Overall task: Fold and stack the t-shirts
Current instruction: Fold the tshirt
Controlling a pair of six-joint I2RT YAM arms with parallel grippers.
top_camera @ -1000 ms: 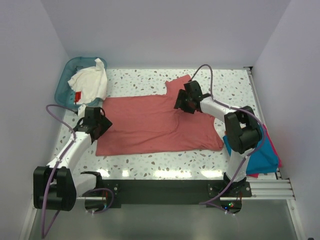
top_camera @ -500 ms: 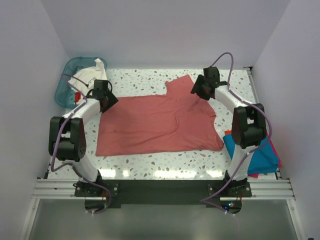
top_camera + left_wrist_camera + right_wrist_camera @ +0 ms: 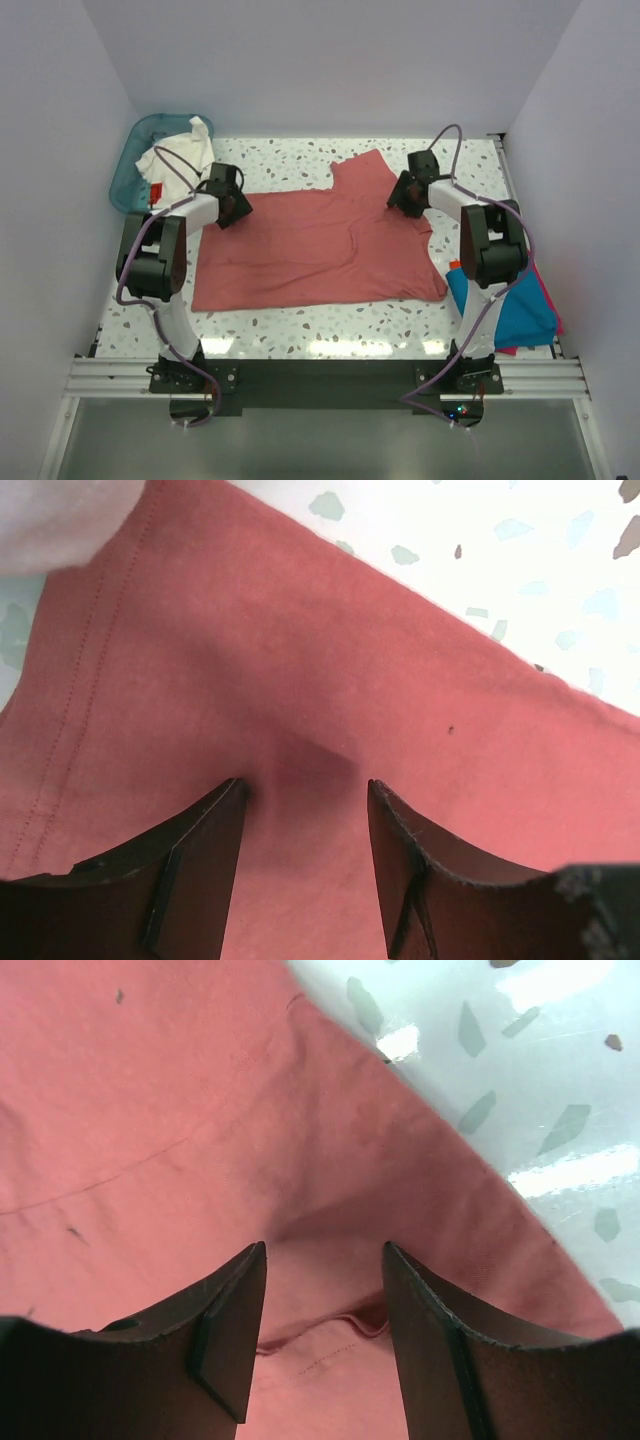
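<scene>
The salmon-red t-shirt (image 3: 310, 245) lies spread flat in the middle of the table. My left gripper (image 3: 232, 207) is open, its fingertips pressed down on the shirt's far left corner (image 3: 300, 670). My right gripper (image 3: 405, 196) is open, its tips down on the shirt's far right part, over a seam fold (image 3: 330, 1335). A white t-shirt with a small red tag (image 3: 180, 165) lies heaped in the teal basket. The folded teal-blue t-shirt (image 3: 510, 305) lies on an orange-red one (image 3: 548, 312) at the right edge.
The teal plastic basket (image 3: 135, 160) stands at the far left corner. The table is white speckled terrazzo (image 3: 290, 165), with walls close on the left, right and back.
Both arms swung away from me, then the left one inward and the right one back toward me; the left gripper went from the shirt's left edge to its far left corner, and the right gripper now rests on the far right part.
</scene>
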